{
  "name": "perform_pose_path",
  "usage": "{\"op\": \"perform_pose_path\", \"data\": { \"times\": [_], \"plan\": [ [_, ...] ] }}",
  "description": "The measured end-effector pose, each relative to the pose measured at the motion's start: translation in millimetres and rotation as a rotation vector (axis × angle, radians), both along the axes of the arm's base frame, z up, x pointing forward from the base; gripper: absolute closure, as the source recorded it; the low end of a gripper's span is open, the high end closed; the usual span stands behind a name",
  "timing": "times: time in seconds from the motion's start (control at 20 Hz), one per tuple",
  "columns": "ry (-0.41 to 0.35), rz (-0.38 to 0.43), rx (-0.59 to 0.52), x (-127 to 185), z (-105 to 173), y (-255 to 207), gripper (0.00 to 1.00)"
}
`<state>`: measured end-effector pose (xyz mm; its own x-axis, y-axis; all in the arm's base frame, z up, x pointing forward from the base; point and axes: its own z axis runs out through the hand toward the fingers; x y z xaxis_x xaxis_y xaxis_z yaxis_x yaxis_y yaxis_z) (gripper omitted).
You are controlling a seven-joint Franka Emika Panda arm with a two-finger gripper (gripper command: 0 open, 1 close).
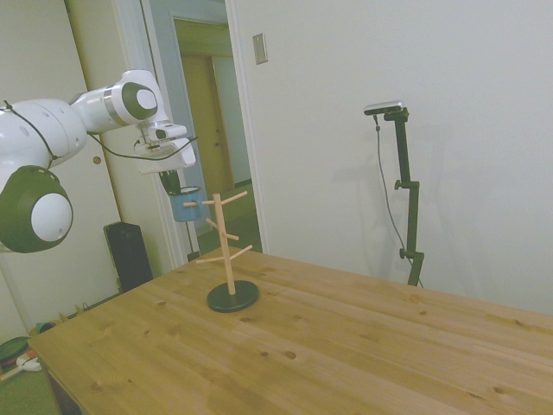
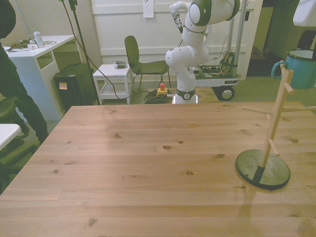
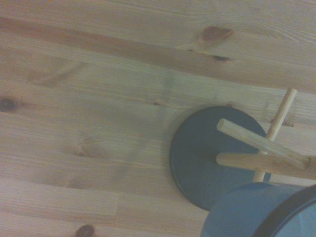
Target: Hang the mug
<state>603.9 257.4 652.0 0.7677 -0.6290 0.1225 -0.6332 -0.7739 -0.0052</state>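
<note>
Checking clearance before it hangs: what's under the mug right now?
The mug hangs in the gripper above the peg stand's dark base and pegs. The base's part beneath it is hidden.

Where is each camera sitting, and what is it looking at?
Side view: off one side of the wooden table, watching the wooden peg stand with dark round base; the white arm reaches in, its end effector holding the teal-blue mug.
Front view: across the table, facing the robot's base; the mug is at the front view's right.
Wrist view: looking down on the stand's base and the mug.
All three share stand and mug.
</note>
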Motion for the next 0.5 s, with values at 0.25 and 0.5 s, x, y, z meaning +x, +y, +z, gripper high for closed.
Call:
{"op": "perform_pose_path", "data": {
  "times": [0.25,0.5],
  "plan": [
    [-0.003,-0.002,0.001,0.1,1.4,-0.9,0.00],
    [-0.005,-0.005,0.000,0.4,1.9,-1.8,0.00]
  ]
}}
